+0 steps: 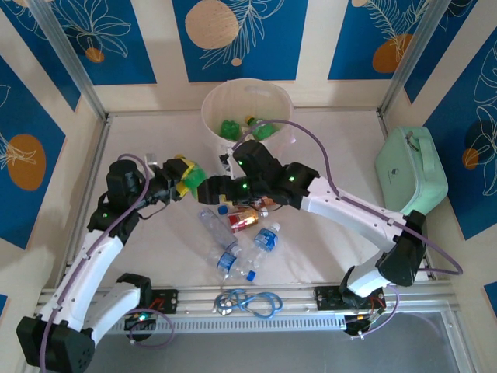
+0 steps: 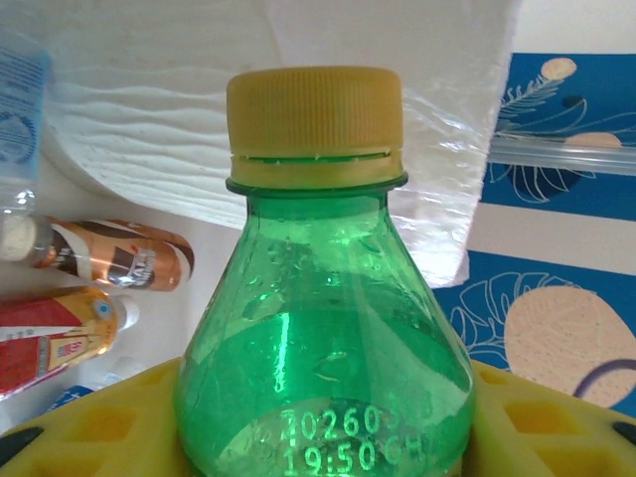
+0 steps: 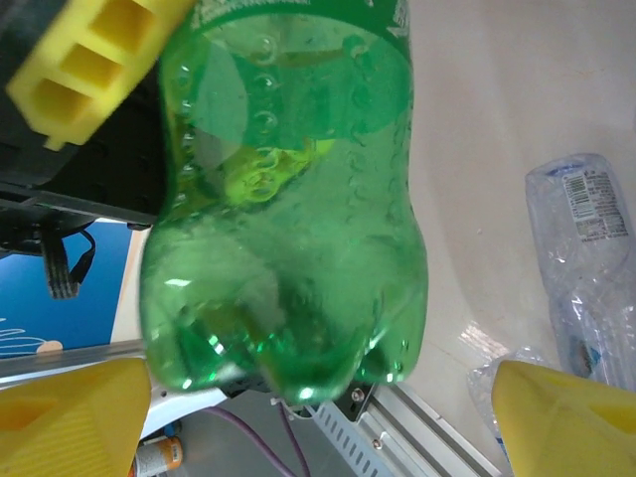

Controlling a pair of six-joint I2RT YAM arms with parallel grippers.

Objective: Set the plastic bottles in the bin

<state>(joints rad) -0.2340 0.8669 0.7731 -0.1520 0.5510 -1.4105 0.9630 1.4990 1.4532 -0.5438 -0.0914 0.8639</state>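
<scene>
Sam: Where is the green bottle (image 2: 323,328)?
Mia: The left gripper (image 2: 323,442) has it squeezed tight by its upper part, up off the table (image 1: 334,233), not far from the bin (image 1: 208,109).
Sam: And the right gripper (image 3: 318,417)?
Mia: Its fingers are wide apart, one on each side of the bottle's bottom. I think it should slide in more and close softly, and only then should the left one let go

In the left wrist view the green bottle (image 2: 328,328) runs off the bottom edge, cutting its printed code. A clear bottle (image 2: 20,109) at the left edge is blurred and cropped. From above, the bin (image 1: 213,105) wall hides part of the green bottles (image 1: 230,128) inside it.
</scene>
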